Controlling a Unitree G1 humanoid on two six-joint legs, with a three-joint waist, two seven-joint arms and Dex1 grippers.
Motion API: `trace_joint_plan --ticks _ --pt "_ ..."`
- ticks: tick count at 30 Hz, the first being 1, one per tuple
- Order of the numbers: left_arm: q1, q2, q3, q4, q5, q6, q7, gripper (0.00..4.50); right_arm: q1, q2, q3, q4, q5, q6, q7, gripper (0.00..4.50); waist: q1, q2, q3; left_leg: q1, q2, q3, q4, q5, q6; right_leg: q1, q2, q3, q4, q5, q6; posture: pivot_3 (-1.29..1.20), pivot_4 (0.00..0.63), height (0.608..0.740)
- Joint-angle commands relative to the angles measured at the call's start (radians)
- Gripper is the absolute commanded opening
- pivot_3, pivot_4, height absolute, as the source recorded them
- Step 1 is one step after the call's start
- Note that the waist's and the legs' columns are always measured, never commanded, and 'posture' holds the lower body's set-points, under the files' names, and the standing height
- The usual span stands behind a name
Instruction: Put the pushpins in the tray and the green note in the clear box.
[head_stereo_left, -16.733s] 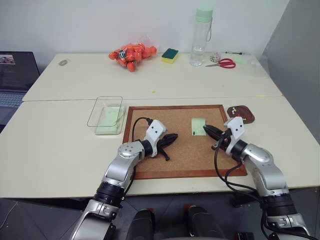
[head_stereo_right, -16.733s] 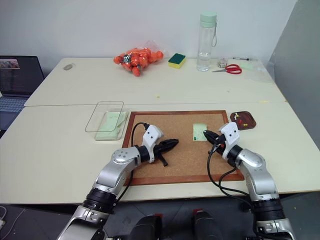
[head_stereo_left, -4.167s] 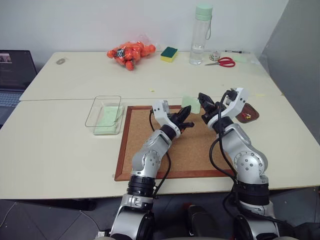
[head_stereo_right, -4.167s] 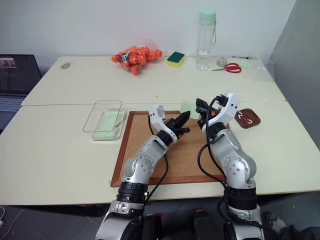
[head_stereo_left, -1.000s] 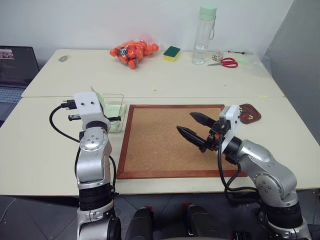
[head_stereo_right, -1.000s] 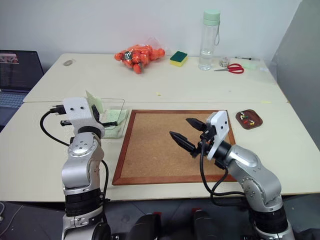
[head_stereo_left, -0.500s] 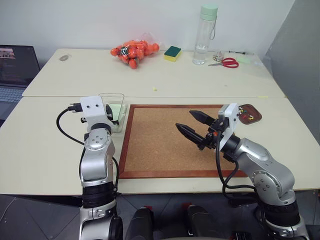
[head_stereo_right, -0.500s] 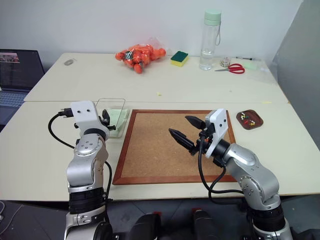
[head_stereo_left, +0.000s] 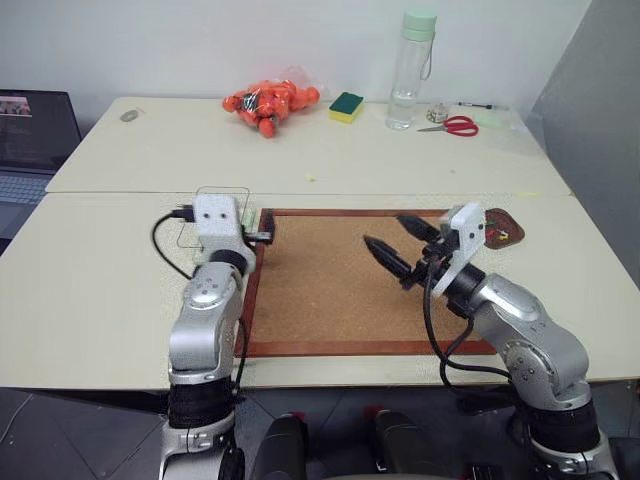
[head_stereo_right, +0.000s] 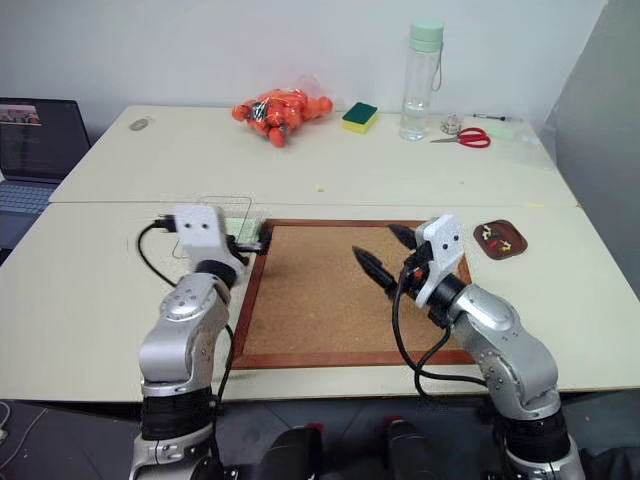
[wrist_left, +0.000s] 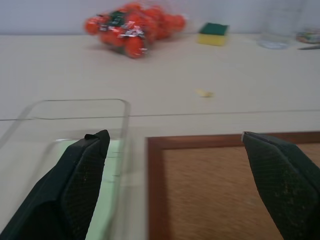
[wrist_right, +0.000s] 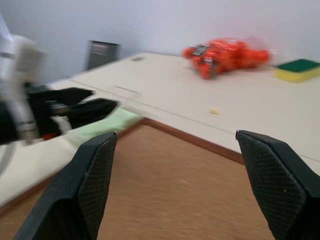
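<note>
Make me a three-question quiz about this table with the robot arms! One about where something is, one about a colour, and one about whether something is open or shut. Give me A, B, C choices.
1. Where is the green note?
A. on the cork board
B. in the clear box
C. beside the scissors

2. What colour are the scissors' handles?
A. red
B. blue
C. white

3. How are the left gripper's fingers?
A. shut on a pushpin
B. shut on nothing
C. spread open

Answers:
1 B: the pale green paper lies inside the clear box, and the cork board is bare.
2 A: the scissors at the far edge of the table have red handles.
3 C: the left gripper shows a wide gap between its two black fingers, with nothing between them.
</note>
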Motion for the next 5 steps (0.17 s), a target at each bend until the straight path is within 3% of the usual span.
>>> trace_joint_plan --ticks 1,5 --pt "0.083 0.001 -0.056 -0.103 0.001 -0.063 -0.026 4.47 0.022 0.022 -0.021 -0.003 -0.116 -0.030 -0.120 4.02 -0.001 0.000 0.000 0.000 0.000 0.000 0.000 0.000 0.000 0.000 0.000 0.000 0.000 0.000 0.000 0.00 0.150 0.740" --pt "0.192 -0.010 -0.082 -0.140 0.001 -0.098 -0.026 4.47 0.070 0.037 -0.012 -0.004 -0.204 -0.004 -0.200 4.02 0.001 0.000 0.000 0.000 0.000 0.000 0.000 0.000 0.000 0.000 0.000 0.001 0.000 0.000 -0.001 0.00 0.150 0.740"
